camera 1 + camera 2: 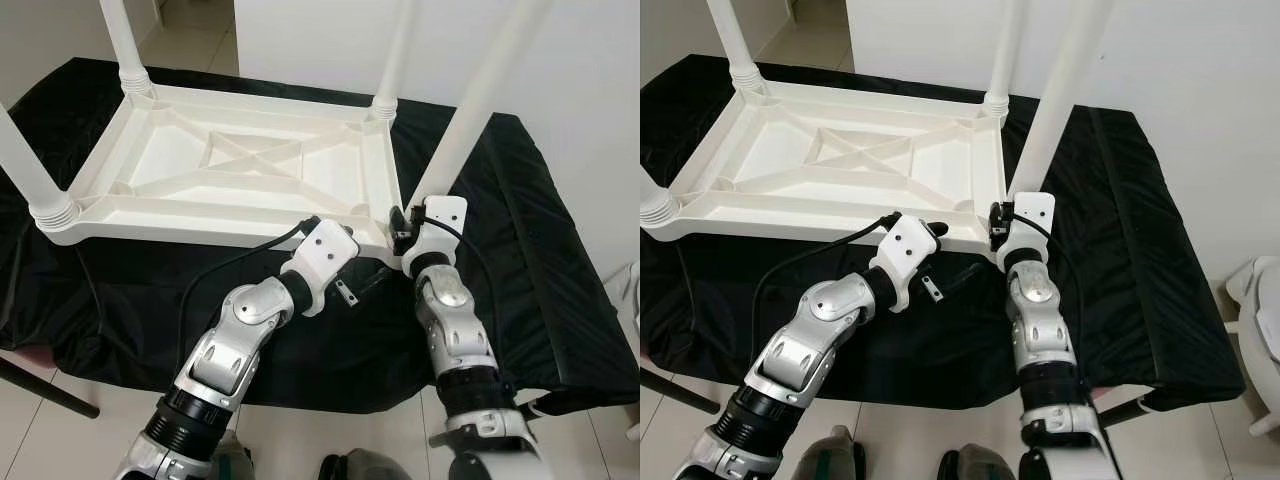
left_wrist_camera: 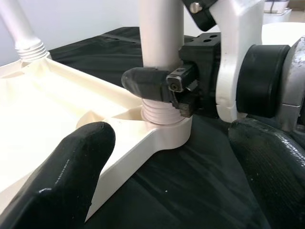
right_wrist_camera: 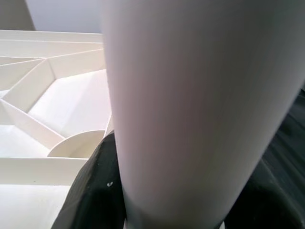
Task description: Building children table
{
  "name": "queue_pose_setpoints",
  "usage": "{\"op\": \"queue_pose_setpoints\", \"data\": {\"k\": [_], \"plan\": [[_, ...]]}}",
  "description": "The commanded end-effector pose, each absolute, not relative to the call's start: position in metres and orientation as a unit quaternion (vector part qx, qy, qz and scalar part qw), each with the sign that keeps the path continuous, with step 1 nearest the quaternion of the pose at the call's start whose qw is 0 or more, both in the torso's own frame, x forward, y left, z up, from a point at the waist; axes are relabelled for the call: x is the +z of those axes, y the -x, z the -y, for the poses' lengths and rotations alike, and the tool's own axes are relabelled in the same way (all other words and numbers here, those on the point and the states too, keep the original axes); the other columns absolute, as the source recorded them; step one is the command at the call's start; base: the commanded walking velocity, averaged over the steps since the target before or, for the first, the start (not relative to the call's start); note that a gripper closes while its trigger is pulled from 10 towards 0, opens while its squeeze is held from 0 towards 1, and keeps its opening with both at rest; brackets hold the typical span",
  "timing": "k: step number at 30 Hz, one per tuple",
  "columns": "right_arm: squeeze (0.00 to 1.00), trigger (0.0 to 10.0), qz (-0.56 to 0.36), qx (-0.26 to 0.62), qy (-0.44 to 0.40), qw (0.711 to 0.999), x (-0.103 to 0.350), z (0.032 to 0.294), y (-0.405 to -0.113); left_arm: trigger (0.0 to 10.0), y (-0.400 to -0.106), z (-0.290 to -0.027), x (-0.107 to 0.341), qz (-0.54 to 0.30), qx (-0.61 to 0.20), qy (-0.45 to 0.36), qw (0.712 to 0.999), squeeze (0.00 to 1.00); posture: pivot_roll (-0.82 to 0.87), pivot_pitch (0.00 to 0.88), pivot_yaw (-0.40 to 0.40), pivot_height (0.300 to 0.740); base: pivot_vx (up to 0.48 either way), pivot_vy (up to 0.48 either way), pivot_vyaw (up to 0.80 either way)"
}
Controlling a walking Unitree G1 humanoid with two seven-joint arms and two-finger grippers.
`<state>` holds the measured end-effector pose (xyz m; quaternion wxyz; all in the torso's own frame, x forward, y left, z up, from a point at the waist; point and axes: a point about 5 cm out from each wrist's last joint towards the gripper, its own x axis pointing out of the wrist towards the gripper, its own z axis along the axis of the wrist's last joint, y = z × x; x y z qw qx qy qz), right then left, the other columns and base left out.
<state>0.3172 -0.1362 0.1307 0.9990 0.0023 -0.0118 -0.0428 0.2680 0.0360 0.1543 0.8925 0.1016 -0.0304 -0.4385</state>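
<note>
A: White plastic tabletop (image 1: pixel 240 170) lying upside down on a black cloth (image 1: pixel 520 250), ribbed underside facing up. Four legs standing up from the corners: far left leg (image 1: pixel 122 40), far right leg (image 1: pixel 395 60), near left leg (image 1: pixel 25 160), near right leg (image 1: pixel 480 100).

B: Asking where the grippers are.

A: Both working at the near right corner. Right gripper (image 2: pixel 152 86) closing its black fingers around the near right leg, just above the ribbed threads where the leg meets the corner socket (image 2: pixel 162 126). Leg's long axis running upward and leaning slightly away from the tabletop, crossing the jaws at right angles.

B: And the left one?

A: Left gripper (image 1: pixel 345 285) reaching in low from the left, just beside the tabletop's near edge. Fingers spread wide, holding nothing; one finger (image 2: pixel 62 176) hovering over the corner rim, the other off the edge on the outer side.

B: Wondering which arm matters for the next move.

A: Probably the right, already gripping the leg and nearest the socket. Likely twisting about the leg's own upright axis to seat the threads, with the left steadying the tabletop corner. Threads looking partly exposed, so seemingly not fully seated.
</note>
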Motion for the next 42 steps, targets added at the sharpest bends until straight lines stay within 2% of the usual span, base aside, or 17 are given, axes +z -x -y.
{"op": "queue_pose_setpoints", "data": {"k": [1,8,9,17,21,22,23,24,29,30,38,41,42], "plan": [[0.00,10.0,-0.007,-0.083,0.025,0.996,0.125,0.146,-0.312,10.0,-0.268,-0.033,0.154,0.031,-0.438,-0.102,0.893,0.00,-0.02,0.000,-0.076,0.740,0.000,0.000,0.00],[0.00,10.0,-0.025,-0.083,0.016,0.996,0.124,0.143,-0.311,10.0,-0.267,-0.032,0.153,0.030,-0.438,-0.102,0.892,0.00,-0.01,0.000,-0.085,0.740,0.000,0.000,0.00],[1.00,10.0,-0.031,-0.075,0.006,0.997,0.122,0.141,-0.312,10.0,-0.267,-0.033,0.153,0.030,-0.437,-0.102,0.893,0.00,-0.01,0.000,-0.085,0.740,0.000,0.000,0.00],[1.00,10.0,-0.026,0.001,-0.006,1.000,0.124,0.143,-0.319,10.0,-0.267,-0.034,0.152,0.032,-0.435,-0.105,0.894,0.00,-0.01,0.000,-0.086,0.740,0.000,0.000,0.00],[1.00,10.0,-0.014,0.081,-0.009,0.997,0.130,0.150,-0.329,10.0,-0.268,-0.034,0.153,0.033,-0.437,-0.108,0.892,0.00,0.00,0.000,-0.081,0.740,0.000,0.000,0.00],[0.42,10.0,-0.014,0.105,-0.003,0.994,0.131,0.152,-0.330,10.0,-0.268,-0.034,0.153,0.033,-0.438,-0.109,0.892,0.00,0.00,0.000,-0.081,0.740,0.000,0.000,0.00],[0.42,10.0,-0.014,0.105,-0.003,0.994,0.131,0.152,-0.330,10.0,-0.268,-0.034,0.153,0.033,-0.438,-0.109,0.892,0.00,0.00,0.000,-0.081,0.740,0.000,0.000,0.00],[0.00,10.0,-0.007,0.133,0.009,0.991,0.133,0.154,-0.333,10.0,-0.268,-0.034,0.153,0.034,-0.438,-0.110,0.892,0.00,0.00,0.000,-0.082,0.740,0.000,0.000,0.00],[0.00,10.0,-0.005,0.175,0.034,0.984,0.134,0.161,-0.337,10.0,-0.268,-0.035,0.153,0.034,-0.438,-0.111,0.891,0.00,0.00,0.000,-0.078,0.740,0.000,0.000,0.00],[0.00,10.0,-0.016,0.235,0.055,0.970,0.130,0.164,-0.337,10.0,-0.268,-0.035,0.153,0.033,-0.439,-0.111,0.891,0.00,0.00,0.000,-0.075,0.740,0.000,0.000,0.00],[0.00,10.0,-0.023,0.331,0.068,0.941,0.126,0.163,-0.339,10.0,-0.268,-0.035,0.154,0.033,-0.438,-0.111,0.891,0.00,0.01,0.000,-0.070,0.740,0.000,0.000,0.00],[0.00,9.0,-0.020,0.353,0.071,0.933,0.127,0.159,-0.341,10.0,-0.268,-0.036,0.154,0.033,-0.437,-0.111,0.892,0.00,0.01,0.000,-0.070,0.740,0.000,0.000,0.00],[0.00,8.0,-0.018,0.361,0.076,0.929,0.127,0.158,-0.342,10.0,-0.269,-0.036,0.154,0.033,-0.436,-0.111,0.892,0.00,0.01,0.000,-0.071,0.740,0.000,0.000,0.00]]}}
